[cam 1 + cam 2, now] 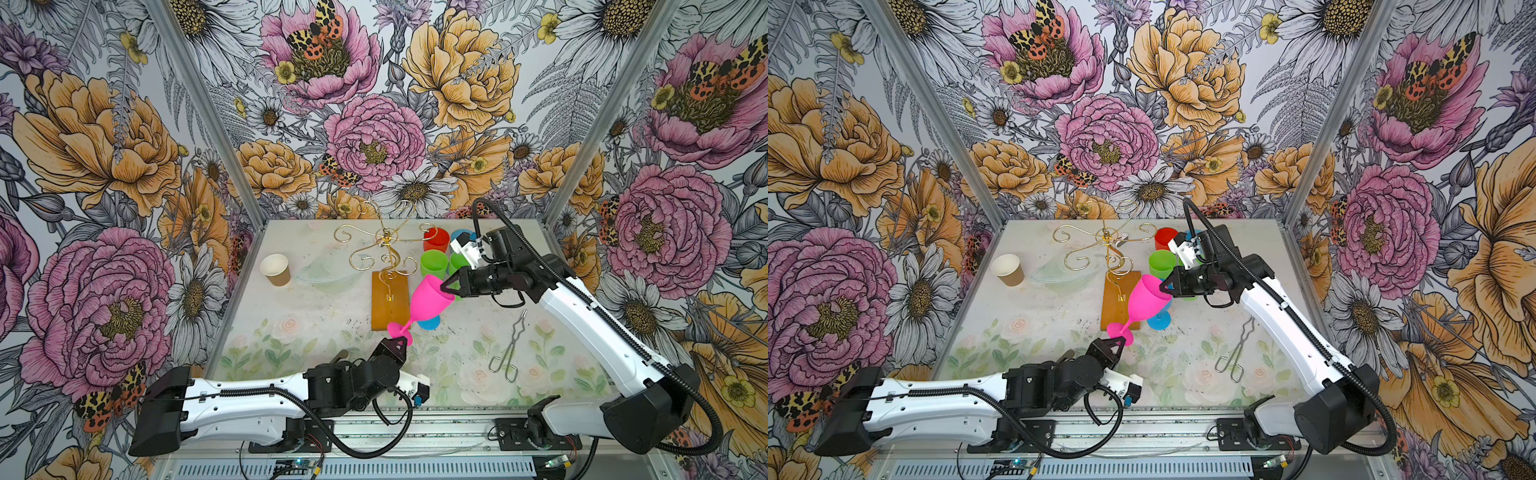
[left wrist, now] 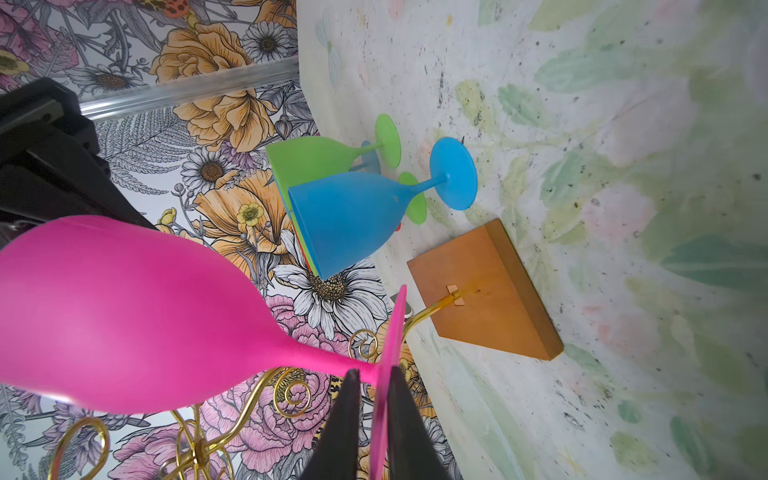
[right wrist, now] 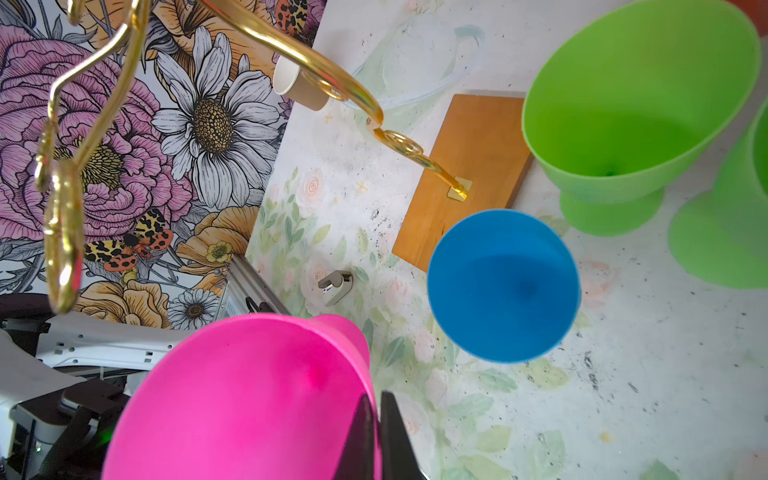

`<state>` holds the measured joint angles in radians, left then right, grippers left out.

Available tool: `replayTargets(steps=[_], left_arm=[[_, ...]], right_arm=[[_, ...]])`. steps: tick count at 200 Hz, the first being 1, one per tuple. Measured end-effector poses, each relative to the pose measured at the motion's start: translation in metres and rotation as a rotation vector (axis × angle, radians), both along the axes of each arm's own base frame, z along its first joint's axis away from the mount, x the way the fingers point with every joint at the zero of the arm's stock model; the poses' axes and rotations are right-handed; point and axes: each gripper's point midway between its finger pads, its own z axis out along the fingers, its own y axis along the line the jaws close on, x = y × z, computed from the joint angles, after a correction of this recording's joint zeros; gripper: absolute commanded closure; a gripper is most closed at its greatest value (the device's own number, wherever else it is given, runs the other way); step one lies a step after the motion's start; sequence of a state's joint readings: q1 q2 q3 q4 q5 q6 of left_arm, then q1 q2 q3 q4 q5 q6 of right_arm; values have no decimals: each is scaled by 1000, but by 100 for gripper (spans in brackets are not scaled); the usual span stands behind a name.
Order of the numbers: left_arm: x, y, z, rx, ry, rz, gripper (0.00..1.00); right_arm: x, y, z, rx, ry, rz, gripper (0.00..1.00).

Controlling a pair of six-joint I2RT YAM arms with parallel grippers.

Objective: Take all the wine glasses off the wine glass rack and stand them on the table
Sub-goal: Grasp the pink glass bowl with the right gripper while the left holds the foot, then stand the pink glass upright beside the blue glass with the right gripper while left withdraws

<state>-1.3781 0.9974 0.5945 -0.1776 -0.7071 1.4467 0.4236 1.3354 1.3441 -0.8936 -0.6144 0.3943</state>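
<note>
Our left arm (image 1: 249, 409) and right arm (image 1: 582, 322) share one build: smooth white shell links between boxy black joint housings, dotted with small dark screw holes. A ribbed black cable (image 1: 245, 392) runs along each. The left gripper (image 1: 397, 340) and right gripper (image 1: 444, 287) carry black tapered fingers (image 2: 340, 432). A white wrist block (image 1: 415, 381) bears a blue connector (image 1: 417, 401).

This is a robotics lab test cell. The bench (image 1: 299, 328) is boxed in by aluminium posts (image 1: 203, 104) at its back corners, which carry flower-printed wall panels (image 1: 374, 124). A left arm (image 1: 249, 401) and a right arm (image 1: 590, 320) are bolted to a metal rail (image 1: 449, 430) along its front edge, beside exposed cables (image 1: 361, 454).
</note>
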Motion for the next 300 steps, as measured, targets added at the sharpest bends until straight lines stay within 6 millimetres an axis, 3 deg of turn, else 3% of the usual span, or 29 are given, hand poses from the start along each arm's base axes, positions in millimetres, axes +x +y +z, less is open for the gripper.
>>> replayTargets(steps=[109, 132, 175, 205, 255, 277, 300], left_arm=[[-6, 2, 11, -175, 102, 39, 53], [-9, 0, 14, -267, 169, 70, 40], [-12, -2, 43, -549, 329, 135, 29], [-13, 1, 69, -780, 471, 178, 25], [24, 38, 109, -1182, 663, 376, 23], [37, 55, 106, -1266, 718, 462, 23], [40, 60, 98, -1297, 774, 514, 22]], right_arm=[[9, -17, 5, -38, -53, -70, 100], [9, -24, 12, -55, -95, -97, 100], [8, -34, 23, -75, -166, -118, 100], [1, -37, 21, -85, -183, -108, 100], [-6, -50, 5, -164, -182, -121, 100], [-10, -54, -4, -222, -176, -120, 100], [-15, -60, -13, -294, -171, -116, 100]])
